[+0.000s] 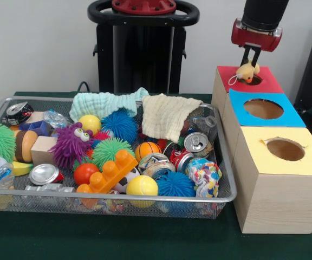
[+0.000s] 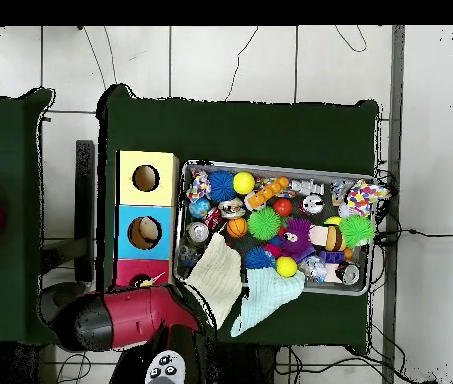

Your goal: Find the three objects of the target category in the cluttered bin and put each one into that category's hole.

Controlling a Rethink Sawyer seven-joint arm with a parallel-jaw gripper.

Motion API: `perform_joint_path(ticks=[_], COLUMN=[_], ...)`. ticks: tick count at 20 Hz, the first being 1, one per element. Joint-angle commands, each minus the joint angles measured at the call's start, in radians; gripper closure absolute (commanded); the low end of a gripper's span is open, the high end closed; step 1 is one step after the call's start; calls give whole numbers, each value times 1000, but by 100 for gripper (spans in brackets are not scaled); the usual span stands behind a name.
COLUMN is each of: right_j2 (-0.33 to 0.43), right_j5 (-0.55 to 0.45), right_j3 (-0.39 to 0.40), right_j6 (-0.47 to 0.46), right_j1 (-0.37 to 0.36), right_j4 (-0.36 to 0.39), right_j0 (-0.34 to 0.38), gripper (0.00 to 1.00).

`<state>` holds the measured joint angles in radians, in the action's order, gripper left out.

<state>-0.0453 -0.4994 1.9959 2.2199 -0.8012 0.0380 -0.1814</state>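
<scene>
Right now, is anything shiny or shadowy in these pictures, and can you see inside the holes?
Front view: the silver drink can tops catch bright glints, the wire mesh bin gleams along its rim, and the yellow-topped wooden box's hole is shaded inside. Overhead view: the red-topped box's hole looks dark beside the red and black arm, while the blue-topped box's hole shows a lit brown inside.
</scene>
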Motion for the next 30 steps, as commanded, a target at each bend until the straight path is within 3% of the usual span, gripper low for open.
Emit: perform_joint_path(ticks=[1, 19, 20, 30], right_j2=[8, 41, 43, 61], right_j5=[-91, -84, -84, -79], right_j3=[3, 5, 5, -2], right_j6=[125, 89, 86, 74], right_j1=[86, 95, 95, 102], right_j4=[-23, -30, -29, -32], right_j0=[20, 43, 45, 50], gripper=[100, 100, 0, 0])
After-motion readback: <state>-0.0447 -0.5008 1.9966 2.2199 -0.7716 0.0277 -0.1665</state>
